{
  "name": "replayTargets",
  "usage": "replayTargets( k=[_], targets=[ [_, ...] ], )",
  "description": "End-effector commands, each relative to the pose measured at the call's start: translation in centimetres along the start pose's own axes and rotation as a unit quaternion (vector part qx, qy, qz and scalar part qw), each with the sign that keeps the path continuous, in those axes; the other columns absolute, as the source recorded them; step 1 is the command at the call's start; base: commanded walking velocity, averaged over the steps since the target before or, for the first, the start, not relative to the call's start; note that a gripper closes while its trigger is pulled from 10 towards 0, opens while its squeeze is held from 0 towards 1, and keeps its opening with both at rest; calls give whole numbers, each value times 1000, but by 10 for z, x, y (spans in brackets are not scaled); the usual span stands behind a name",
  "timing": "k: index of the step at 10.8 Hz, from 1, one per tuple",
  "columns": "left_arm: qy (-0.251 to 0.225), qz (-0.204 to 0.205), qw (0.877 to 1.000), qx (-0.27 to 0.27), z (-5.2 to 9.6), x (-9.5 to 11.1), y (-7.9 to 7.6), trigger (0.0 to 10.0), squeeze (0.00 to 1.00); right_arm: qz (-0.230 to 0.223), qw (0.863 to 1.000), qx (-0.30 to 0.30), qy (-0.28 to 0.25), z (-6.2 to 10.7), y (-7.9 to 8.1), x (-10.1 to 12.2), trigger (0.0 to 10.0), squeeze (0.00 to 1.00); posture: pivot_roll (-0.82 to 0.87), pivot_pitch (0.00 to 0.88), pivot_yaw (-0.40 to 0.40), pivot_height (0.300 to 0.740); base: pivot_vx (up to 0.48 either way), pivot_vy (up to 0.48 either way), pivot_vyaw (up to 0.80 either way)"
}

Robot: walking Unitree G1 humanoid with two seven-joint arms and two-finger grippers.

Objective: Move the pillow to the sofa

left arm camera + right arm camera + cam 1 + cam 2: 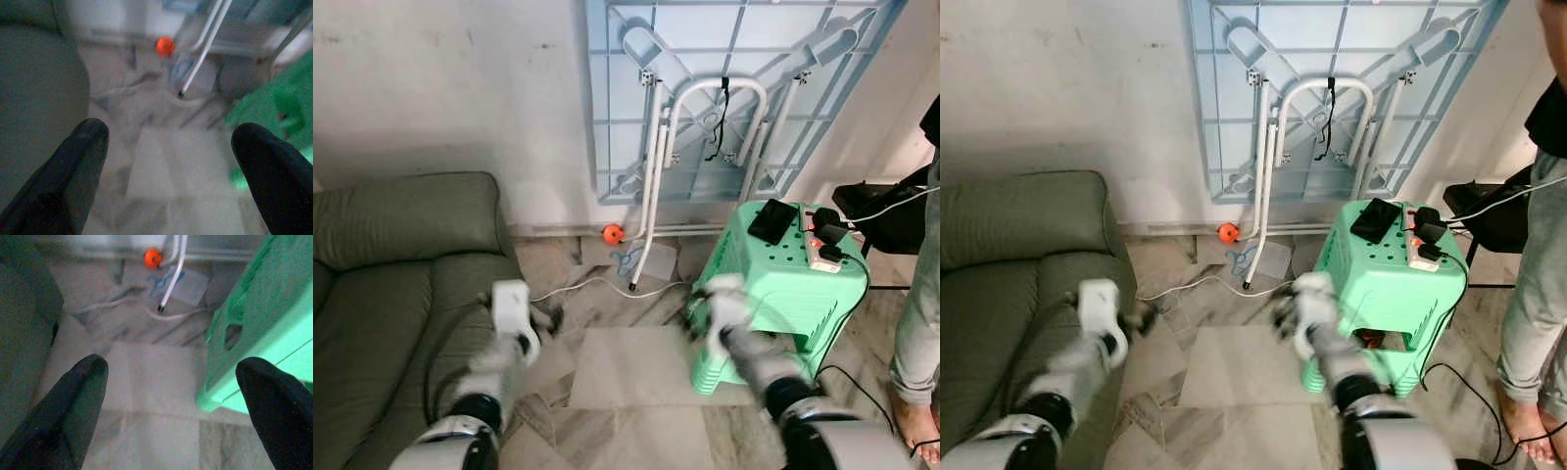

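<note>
both our grippers, left gripper (168, 147) and right gripper (171, 382), spread wide, empty, over floor (626, 367) beside sofa (382, 294); we expect pillow soft, light, best pinched at corner.

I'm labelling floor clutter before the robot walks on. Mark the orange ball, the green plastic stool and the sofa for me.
orange ball (613, 233): left eye view, middle of the ball.
green plastic stool (773, 304): left eye view, its front side wall.
sofa (382, 313): left eye view, the seat cushion.
</note>
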State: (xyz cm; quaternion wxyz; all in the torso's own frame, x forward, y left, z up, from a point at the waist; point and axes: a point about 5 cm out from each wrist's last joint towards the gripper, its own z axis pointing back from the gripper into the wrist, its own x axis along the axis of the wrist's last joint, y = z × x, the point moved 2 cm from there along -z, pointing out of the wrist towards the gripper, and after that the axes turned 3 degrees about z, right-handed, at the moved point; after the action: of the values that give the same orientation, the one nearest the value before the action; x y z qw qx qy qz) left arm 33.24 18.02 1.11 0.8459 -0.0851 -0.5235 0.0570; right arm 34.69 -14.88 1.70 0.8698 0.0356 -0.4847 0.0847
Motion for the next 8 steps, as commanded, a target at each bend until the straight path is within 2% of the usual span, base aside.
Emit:
replayTargets(
  k=[1,2,3,4,5,6,7,8],
  targets=[
    [-32,13,999,-8,5,8,10,10000,0,-4,999,10,-32,1,-2,9,10000,0,-121,0,20,740,0,0,0],
    [-64,18,998,-17,16,14,16,10000,0,1,998,9,-55,7,-9,10,10000,0,-134,0,15,740,0,0,0],
    [-95,8,995,-41,35,17,17,10000,0,4,996,11,-90,23,-15,10,10000,0,-136,0,10,740,0,0,0],
    [-107,-12,992,-67,63,9,15,10000,0,5,993,2,-114,46,-21,5,10000,0,-130,0,9,740,0,0,0],
    [-113,-17,991,-70,82,2,17,10000,0,-25,989,-34,-140,66,-32,3,10000,0,-132,0,10,740,0,0,0],
    [-118,-26,990,-67,99,-2,17,10000,0,-75,983,-48,-163,87,-39,2,10000,0,-145,2,11,740,0,0,0],
    [-125,-42,990,-54,103,-2,18,10000,0,-47,982,-104,-151,99,-53,-4,10000,0,-149,3,12,740,0,0,0],
    [-125,-39,990,-56,106,1,17,10000,0,-67,983,-97,-138,107,-51,-9,10000,0,-154,3,7,740,0,0,0]
  ],
)
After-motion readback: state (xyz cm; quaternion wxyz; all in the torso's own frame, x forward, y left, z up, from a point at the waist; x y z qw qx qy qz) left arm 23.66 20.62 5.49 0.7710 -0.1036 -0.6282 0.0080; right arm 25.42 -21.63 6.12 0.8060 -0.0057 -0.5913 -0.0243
